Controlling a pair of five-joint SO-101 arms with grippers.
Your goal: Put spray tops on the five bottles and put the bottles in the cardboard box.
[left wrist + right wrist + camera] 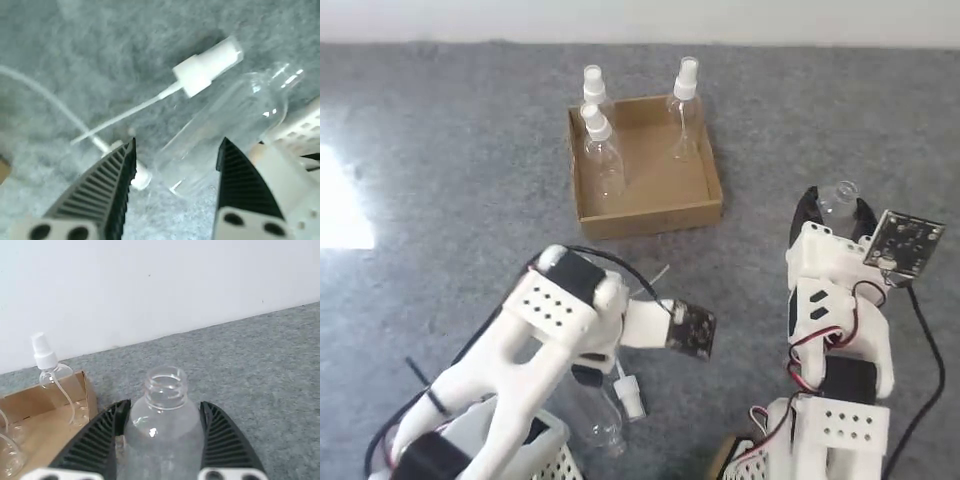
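While the right gripper (164, 406) pinches an open bottle (165, 422) upright, its neck bare, near the front right corner of the cardboard box (650, 215), the left gripper (177, 145) hangs with jaws spread over the near part of the table (440, 150).

Below it:
- A loose spray top (205, 74) lies flat with its thin tube trailing away.
- A second bottle (240, 125) lies on its side just beside that top.
- Another spray top (140, 177) is partly hidden by one jaw.

Three capped bottles (600, 150) stand in the box.

Judged step: the left arm fetches a spray top for the bottle the right arm holds.

Notes for doing it well:
- Close on the white head of the top, not on the tube, which looks flimsy and would likely bend.
- Approach from the side away from the lying bottle, since a nudge could set it rolling.
- Lift with the tube hanging straight down so it can be threaded into the neck first.
- Keep the right grip firm and the bottle vertical; smooth clear plastic may slip when the top is pressed on.
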